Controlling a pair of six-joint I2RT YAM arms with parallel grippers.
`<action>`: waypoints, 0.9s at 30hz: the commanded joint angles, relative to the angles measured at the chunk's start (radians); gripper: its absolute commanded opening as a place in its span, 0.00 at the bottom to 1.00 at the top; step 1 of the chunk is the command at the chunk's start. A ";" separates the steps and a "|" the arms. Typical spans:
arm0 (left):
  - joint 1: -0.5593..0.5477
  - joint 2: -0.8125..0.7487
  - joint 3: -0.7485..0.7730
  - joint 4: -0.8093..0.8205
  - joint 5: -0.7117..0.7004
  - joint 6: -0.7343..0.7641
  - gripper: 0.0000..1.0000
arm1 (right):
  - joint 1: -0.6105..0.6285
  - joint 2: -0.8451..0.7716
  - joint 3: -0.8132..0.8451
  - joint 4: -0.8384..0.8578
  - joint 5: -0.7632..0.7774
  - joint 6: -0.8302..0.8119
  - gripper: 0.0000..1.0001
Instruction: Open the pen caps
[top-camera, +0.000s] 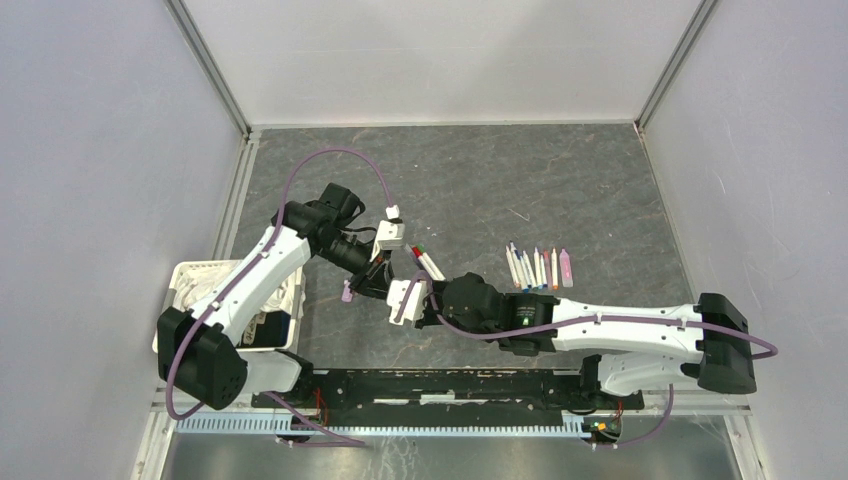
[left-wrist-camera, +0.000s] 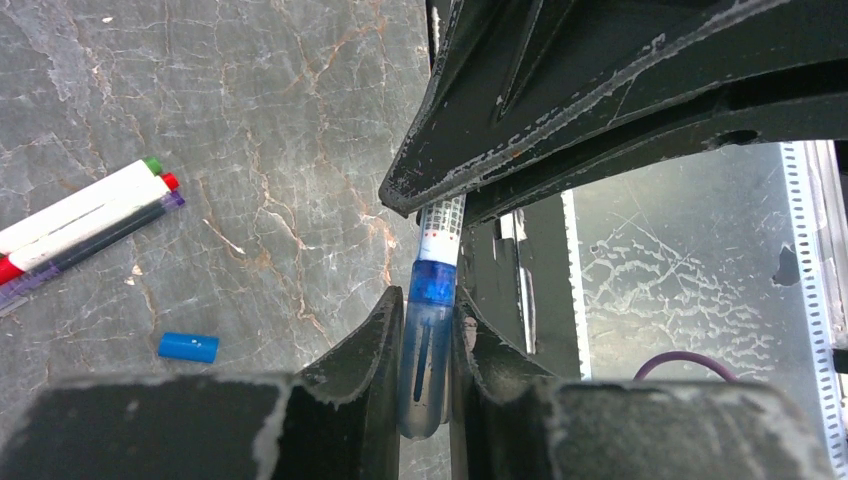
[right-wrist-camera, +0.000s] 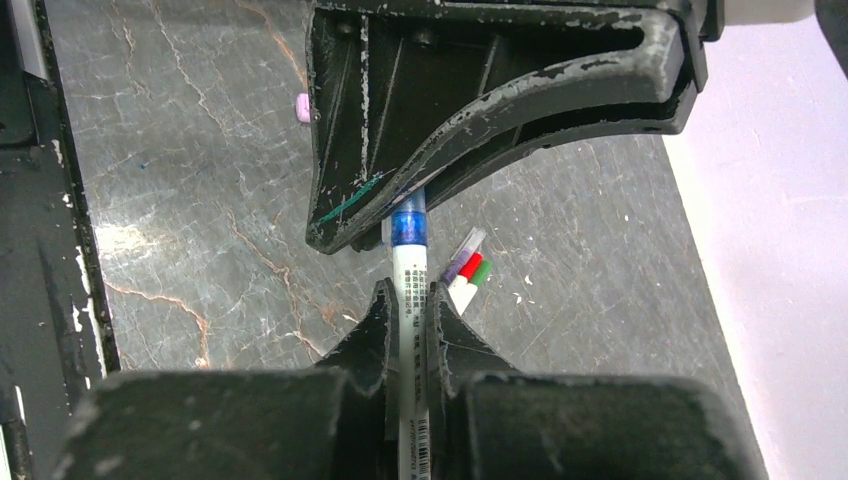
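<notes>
One pen (right-wrist-camera: 409, 265), two grips: left hand (left-wrist-camera: 427, 305) pinches its blue cap (left-wrist-camera: 428, 345), right hand (right-wrist-camera: 409, 292) pinches the barrel (right-wrist-camera: 412, 440); next I judge a straight pull toward ten o'clock.

The worktop (left-wrist-camera: 250, 120) is dark grey, marbled with pale and rust veins. The pen (right-wrist-camera: 410, 290) between the jaws is white with small dark print; its cap (left-wrist-camera: 430, 288) is clear blue. A loose cap (left-wrist-camera: 188, 347) is bright blue and a second cap (right-wrist-camera: 302, 107) lilac. Three pens (left-wrist-camera: 80, 212) have green, red and purple ends. The jaws are black, scuffed white.
</notes>
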 joint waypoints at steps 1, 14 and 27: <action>-0.007 0.016 0.016 0.005 0.003 0.030 0.09 | 0.038 0.020 0.059 0.037 0.052 -0.039 0.00; -0.027 0.034 0.020 -0.039 -0.010 0.072 0.34 | 0.095 0.063 0.080 0.042 0.138 -0.117 0.00; -0.030 0.014 0.036 -0.054 -0.077 0.120 0.04 | 0.104 0.082 0.098 -0.013 0.138 -0.114 0.00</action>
